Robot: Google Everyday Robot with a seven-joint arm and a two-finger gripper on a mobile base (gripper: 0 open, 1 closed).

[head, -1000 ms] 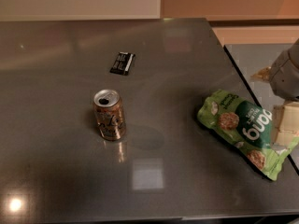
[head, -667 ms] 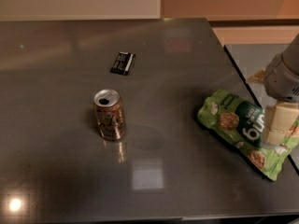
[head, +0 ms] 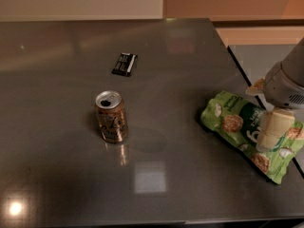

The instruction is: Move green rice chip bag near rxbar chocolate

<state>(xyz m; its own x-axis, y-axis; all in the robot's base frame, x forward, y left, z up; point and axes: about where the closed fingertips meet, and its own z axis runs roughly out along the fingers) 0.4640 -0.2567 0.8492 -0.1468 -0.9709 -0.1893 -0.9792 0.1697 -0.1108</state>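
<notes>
The bench (head: 57,51) is a dark, glossy slab that fills most of the view. The green rice chip bag (head: 231,122) lies flat along the right edge, toward the near right corner. The hand (head: 275,128) hangs low over the right half of the bag, perhaps touching it. The hand is still spread, just starting to close, and not yet pinching the bag. An orange-brown can (head: 111,116) stands upright with its top opened, left of the bench's middle and well apart from the bag. The rxbar chocolate (head: 124,64) lies flat beyond the can, toward the far edge, also well apart from the bag.

The bag looks light, soft and crinkly, puffed with air, and the chips inside are likely brittle. A pinch on the pillowed middle could slip or crush them. The flat crimped seam at one end, or a gathered fold of film, seems the surer hold. Once raised, the bag would probably sag and swing.
</notes>
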